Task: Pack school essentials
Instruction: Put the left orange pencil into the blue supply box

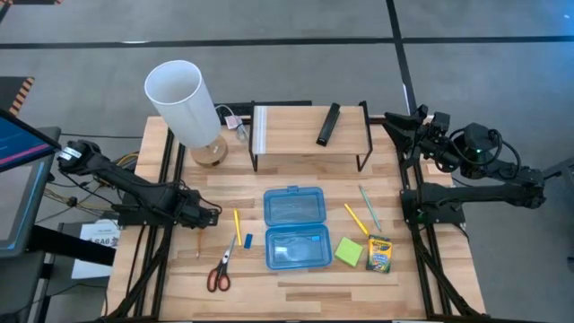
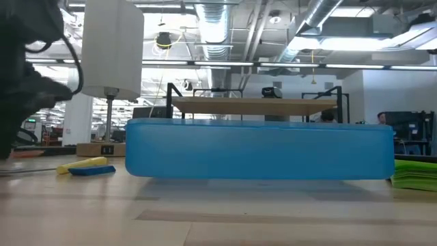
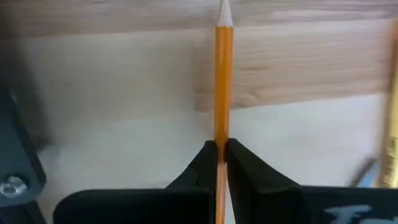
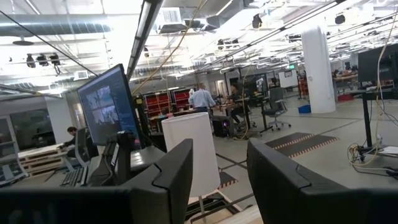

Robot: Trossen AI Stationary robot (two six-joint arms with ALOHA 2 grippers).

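My left gripper (image 1: 201, 221) is low over the table, left of the open blue plastic case (image 1: 292, 227), and is shut on an orange pencil (image 1: 198, 242). A yellow pencil (image 1: 237, 224), a tiny blue eraser (image 1: 247, 240) and red-handled scissors (image 1: 220, 269) lie flat between it and the case. Right of the case lie a second yellow pencil (image 1: 356, 218), a pale green pen (image 1: 369, 206), a green sticky-note pad (image 1: 349, 251) and a crayon box (image 1: 378, 255). My right gripper (image 4: 221, 180) is open and raised at the table's far right corner, touching nothing. My left gripper pinches the orange pencil's shaft (image 3: 221, 134) between its two fingers (image 3: 205, 165), which come from above, pointing down. The pencil runs out past the fingertips, its sharpened point (image 3: 224, 9) away from them. Whether it rests on the wood or is lifted, I cannot tell.
A wooden shelf on black legs (image 1: 309, 135) stands at the far side with a slim black bar (image 1: 328, 124) on it. A tall white cylinder (image 1: 184, 99) on a wooden base stands far left. Bare wood lies near the front edge (image 1: 296, 296).
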